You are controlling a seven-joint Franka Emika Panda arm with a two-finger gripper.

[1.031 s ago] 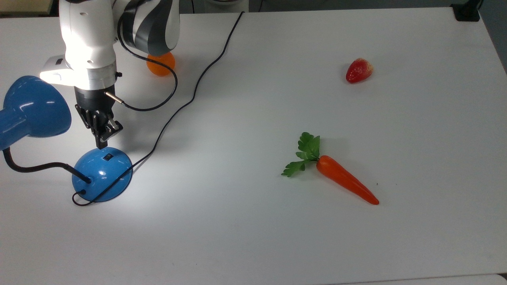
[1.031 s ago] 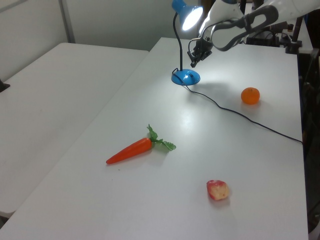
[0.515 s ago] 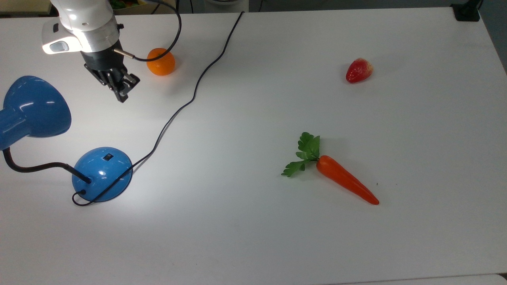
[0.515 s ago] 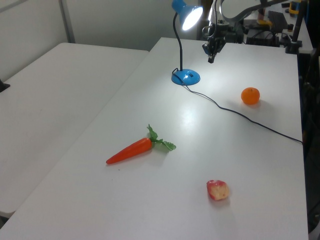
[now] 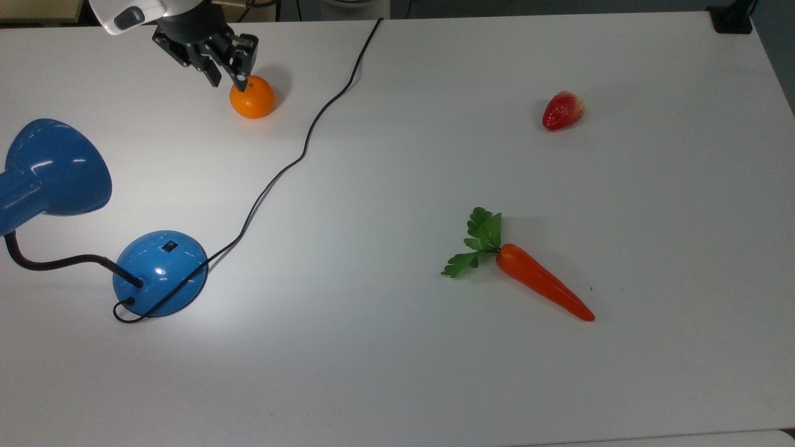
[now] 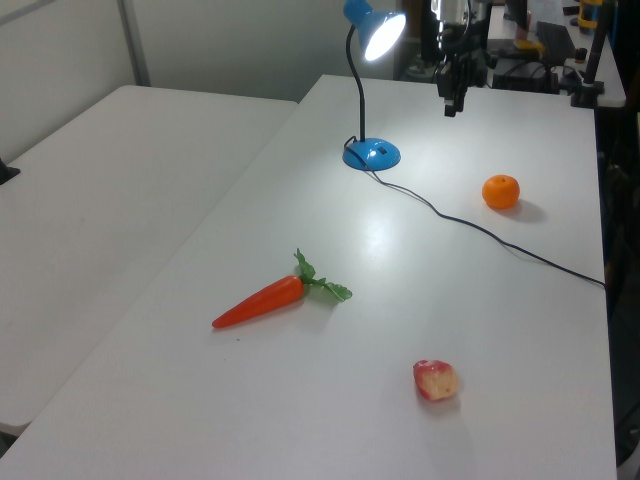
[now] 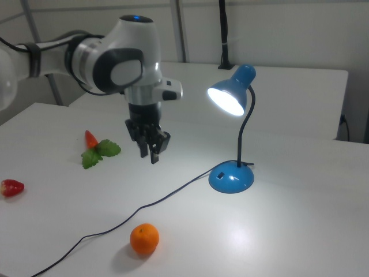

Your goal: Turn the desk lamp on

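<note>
The desk lamp is lit. Its blue shade hangs at the top view's left over the domed blue base, whose small black switch faces up. A bright patch lies on the table around the base. The bulb glows inside the shade, above the base. My gripper hovers at the table's far edge in the top view, just over the orange, well away from the lamp. It holds nothing.
An orange sits under the gripper. The lamp's black cord snakes from the base to the far edge. A carrot lies mid-table and a strawberry lies at the top view's far right.
The gripper has lifted off the lamp base, near the switch, and swung away toward the far edge, ending above the orange. The lamp stays lit throughout.
</note>
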